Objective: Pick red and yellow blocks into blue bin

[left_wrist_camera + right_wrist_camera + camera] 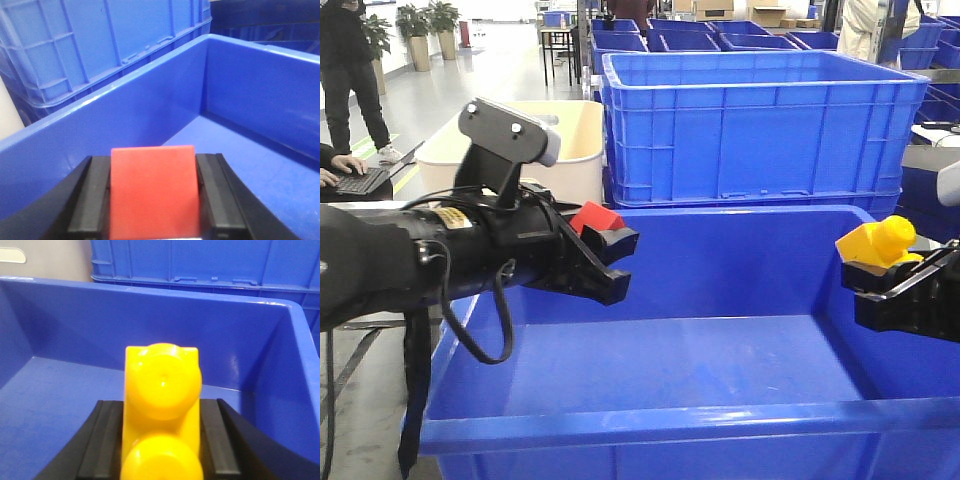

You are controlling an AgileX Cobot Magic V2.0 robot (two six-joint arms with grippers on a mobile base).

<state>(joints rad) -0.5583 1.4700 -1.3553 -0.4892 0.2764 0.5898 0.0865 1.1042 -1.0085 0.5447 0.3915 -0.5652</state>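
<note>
Blue bin (650, 420) is sitting front and centre, open side up, floor bare, filling most of the exterior view. Behind it a ribbed blue crate (750, 130) is standing, with a cream tub (575, 150) to its left.

Left hand (605, 262) is reaching in over the bin's left wall, gripping the red block (595, 217) between closed fingers; the left wrist view is showing the block (152, 192) squarely clamped, bin interior lying ahead and below.

Right hand (905, 285) is hanging over the bin's right side, closed on the yellow block (877, 242), studs facing up and its long axis running along the fingers in the right wrist view (162, 415).

Key relation: both blocks are sitting above the bin opening, the bin floor directly beneath each hand. Judging from that, release looks like the pending step; either arm seems placed for it, neither clearly nearer.
</note>
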